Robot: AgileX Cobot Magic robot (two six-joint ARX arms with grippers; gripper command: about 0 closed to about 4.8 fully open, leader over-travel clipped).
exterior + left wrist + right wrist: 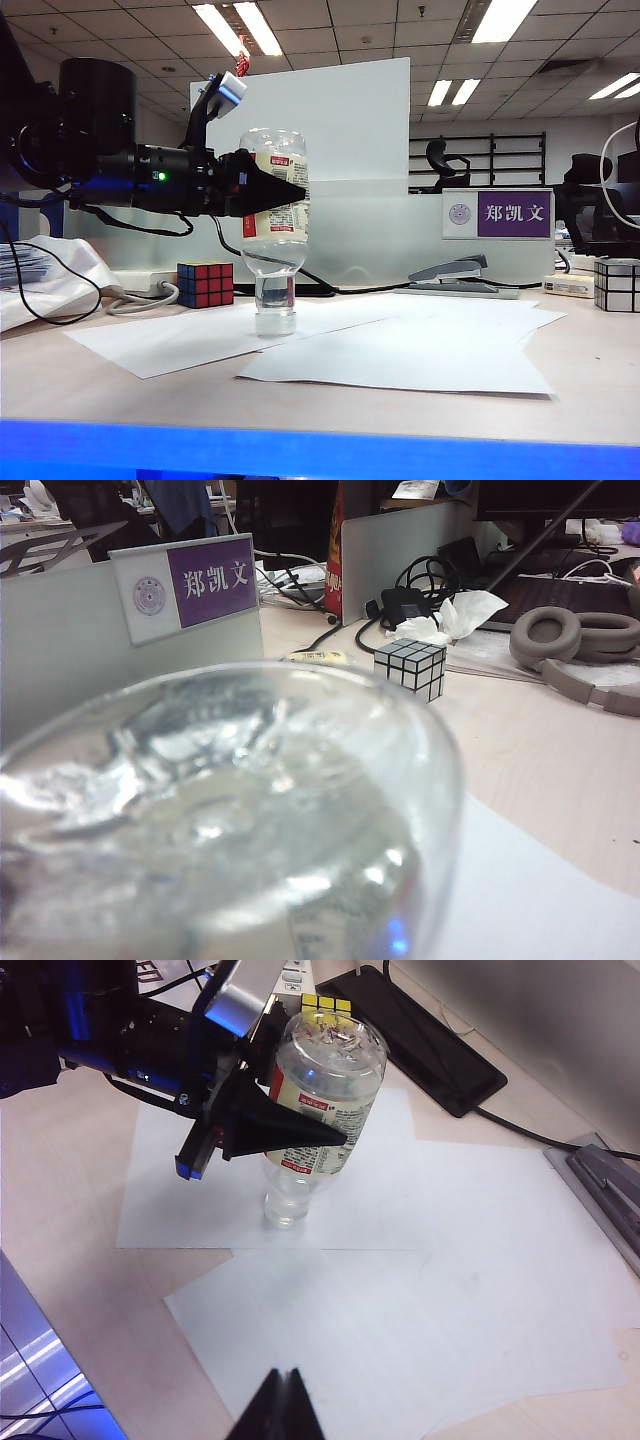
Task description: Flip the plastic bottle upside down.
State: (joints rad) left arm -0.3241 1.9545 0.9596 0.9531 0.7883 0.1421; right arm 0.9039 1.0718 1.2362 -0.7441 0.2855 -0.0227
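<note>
Right now, exterior view: plastic bottle (274, 230) stands inverted, cap (275, 323) down on a white paper sheet (190, 340) on the table (60, 385), base up. Left gripper (285, 192) comes in from 9 o'clock, fingers clamped round the bottle's labelled body, so it's grasping the bottle. Rubik's cube (205, 284) sits at 8 o'clock of the bottle, well behind it; stapler (450, 272) at 3 o'clock; mirror cube (617, 284) far right; purple name plate (498, 214) on the partition. Left wrist view: bottle's clear base (220, 820) fills the near field, blurred; mirror cube (411, 665), name plate (185, 585) and headphones (575, 645) beyond. Right wrist view: left gripper (300, 1135) grips the label, bottle (315, 1110) upright on its cap on the paper (430, 1300). Right gripper (282, 1400), fingertips pressed together w/ nothing between, hovers over the paper at 6 o'clock of the bottle, well apart.
</note>
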